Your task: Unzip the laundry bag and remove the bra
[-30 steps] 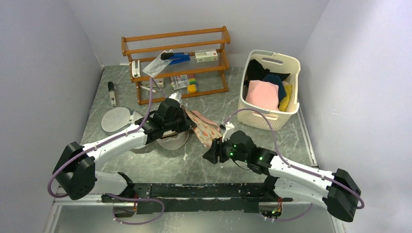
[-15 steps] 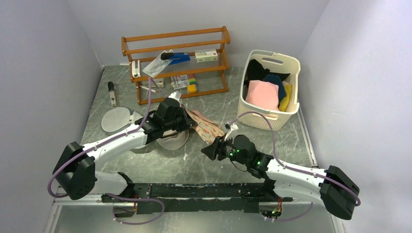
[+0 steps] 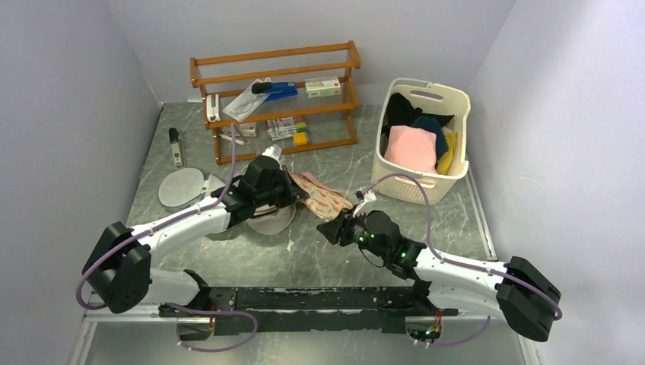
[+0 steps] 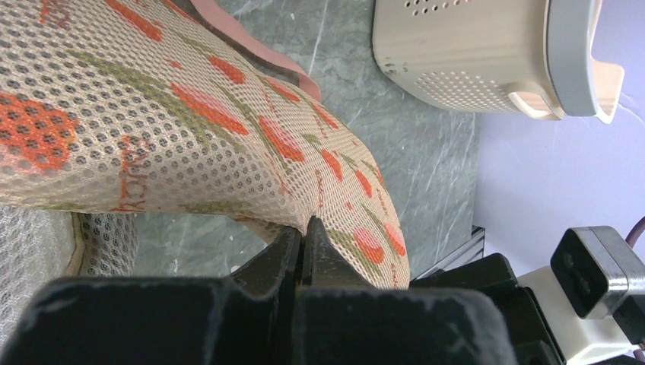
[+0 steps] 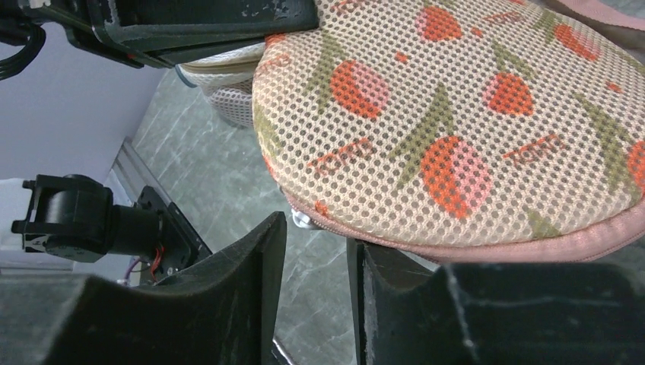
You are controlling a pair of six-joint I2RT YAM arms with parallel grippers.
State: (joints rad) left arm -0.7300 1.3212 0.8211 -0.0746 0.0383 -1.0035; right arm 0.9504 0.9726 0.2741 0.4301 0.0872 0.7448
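Right claw (image 3: 328,228) has moved up and left from its spot a second ago, closing in on the lower lobe of the bag; left arm unchanged.

Peach-pink two-lobed mesh laundry bag with orange-red leafy print (image 3: 323,198) sits at frame centre in the top view, held up off the grey marbled tabletop (image 3: 251,255) between the two claws.

- Left claw (image 4: 304,228): fingers pressed together, pinching a fold of the mesh at the bag's edge.
- Right claw (image 5: 313,239): fingers spread, nothing gripped. A small metal zipper pull (image 5: 303,220) sits at the mouth of the gap, on the pink edge trim (image 5: 494,245).

Handling, judged:
- Bag looks light and soft. The padded mesh keeps its domed shape but bends where pinched.
- Open-hole mesh should give fair grip, so little slip risk. The fabric could snag or stretch if yanked.
- Best hold for unzipping is the metal pull. It is small, so the fingers must centre on it and not on the trim. The left pinch serves as the anchor to pull against.
- Bra not visible; presumably inside.

Count:
- printed laundry bag: 1
- round white mesh bags: 2 (one flat at centre left (image 3: 181,186), one under the left claw (image 3: 272,220))
- cream perforated plastic laundry basket (image 3: 422,186), right of centre, holding clothes: 1
- wooden two-tier rack (image 3: 274,57), top centre: 1
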